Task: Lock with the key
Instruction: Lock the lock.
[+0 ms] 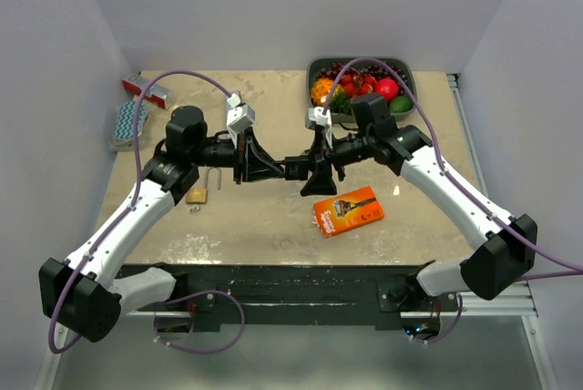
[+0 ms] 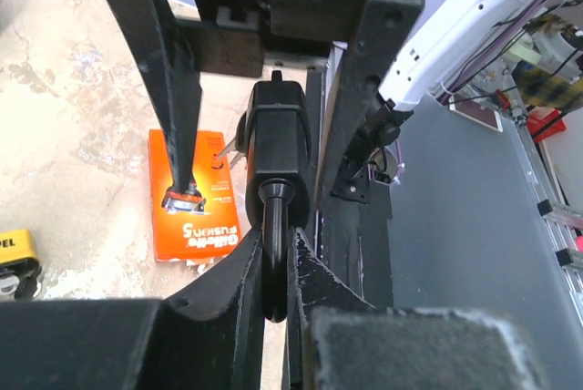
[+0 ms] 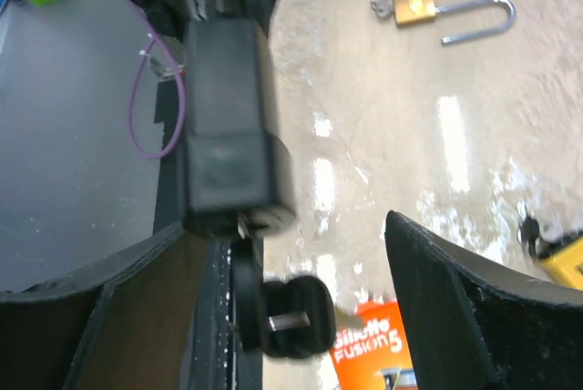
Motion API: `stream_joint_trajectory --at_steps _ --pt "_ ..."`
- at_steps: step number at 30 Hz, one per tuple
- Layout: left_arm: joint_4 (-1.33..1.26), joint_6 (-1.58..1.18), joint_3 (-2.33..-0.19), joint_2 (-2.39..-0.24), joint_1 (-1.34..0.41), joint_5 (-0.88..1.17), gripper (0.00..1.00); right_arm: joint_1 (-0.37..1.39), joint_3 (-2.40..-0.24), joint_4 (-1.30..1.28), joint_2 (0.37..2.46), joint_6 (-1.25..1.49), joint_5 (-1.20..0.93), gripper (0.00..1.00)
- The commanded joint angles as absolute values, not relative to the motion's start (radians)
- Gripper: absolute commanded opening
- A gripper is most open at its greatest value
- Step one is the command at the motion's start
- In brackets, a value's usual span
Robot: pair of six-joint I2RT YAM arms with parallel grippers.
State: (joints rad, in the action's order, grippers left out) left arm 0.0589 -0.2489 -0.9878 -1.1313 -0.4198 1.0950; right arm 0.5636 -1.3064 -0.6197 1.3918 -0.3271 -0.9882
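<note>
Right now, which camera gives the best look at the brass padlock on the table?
The right wrist view: the brass padlock lies unobstructed, with body and shackle both distinct. The top external view shows it only small, beside the left arm. The left wrist view does not show it.

Mid-counter (image 1: 264,235) is blocked: the left gripper (image 2: 273,282) and the right gripper (image 3: 291,226) meet tip to tip, with the key (image 3: 293,319) between them. The padlock (image 1: 199,191) lies beside the left arm, the razor pack (image 1: 348,211) front right, and the fruit tray (image 1: 364,59) rear right. The front-centre strip is passable.
</note>
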Motion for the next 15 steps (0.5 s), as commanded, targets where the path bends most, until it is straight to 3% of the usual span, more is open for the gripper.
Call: stream_joint_trajectory --at_steps 1,5,15 --pt "0.113 -0.164 -1.055 -1.124 -0.411 1.114 0.00 0.522 -1.336 -0.692 1.345 -0.379 -0.960 0.84" --pt "0.190 -0.097 -1.075 -1.149 -0.407 1.121 0.00 0.489 -1.358 -0.733 1.319 -0.429 -0.936 0.84" --pt "0.213 -0.034 -1.066 -1.155 -0.406 1.141 0.00 0.476 -1.381 -0.780 1.318 -0.471 -0.977 0.68"
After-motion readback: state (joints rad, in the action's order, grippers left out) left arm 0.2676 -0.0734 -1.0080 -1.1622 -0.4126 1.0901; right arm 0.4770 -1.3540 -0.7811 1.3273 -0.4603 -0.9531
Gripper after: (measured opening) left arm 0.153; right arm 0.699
